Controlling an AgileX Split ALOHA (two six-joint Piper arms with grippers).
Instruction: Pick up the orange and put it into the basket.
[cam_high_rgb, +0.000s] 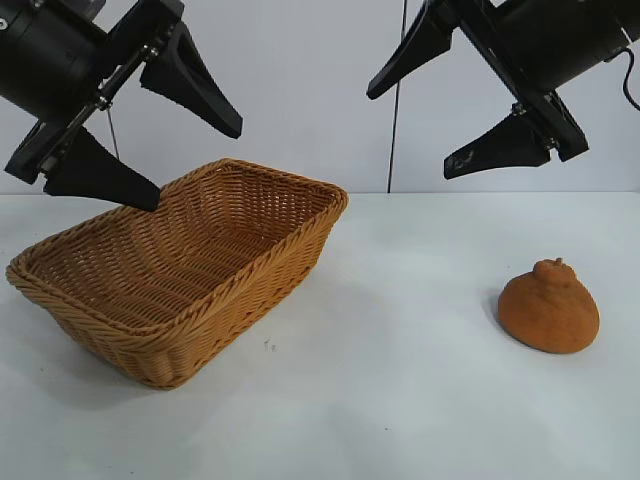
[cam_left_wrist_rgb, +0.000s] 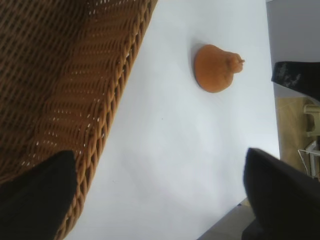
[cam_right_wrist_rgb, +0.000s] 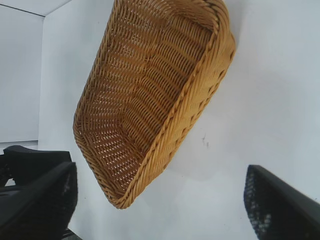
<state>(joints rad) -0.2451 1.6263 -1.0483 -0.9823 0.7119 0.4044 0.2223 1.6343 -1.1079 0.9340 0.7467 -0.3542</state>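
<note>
The orange (cam_high_rgb: 549, 306) sits on the white table at the right, dome-shaped with a small knob on top; it also shows in the left wrist view (cam_left_wrist_rgb: 216, 68). The wicker basket (cam_high_rgb: 210, 300) stands empty at the left; it also shows in the left wrist view (cam_left_wrist_rgb: 107, 115) and the right wrist view (cam_right_wrist_rgb: 195, 105). My left gripper (cam_high_rgb: 197, 152) hangs open and empty above the basket's far left rim. My right gripper (cam_high_rgb: 410, 130) hangs open and empty high above the table, up and to the left of the orange.
The white table (cam_high_rgb: 400, 400) runs from the basket to the orange. A pale wall stands behind it. In the left wrist view the table's edge and a floor with a wire rack (cam_left_wrist_rgb: 310, 155) show beyond the orange.
</note>
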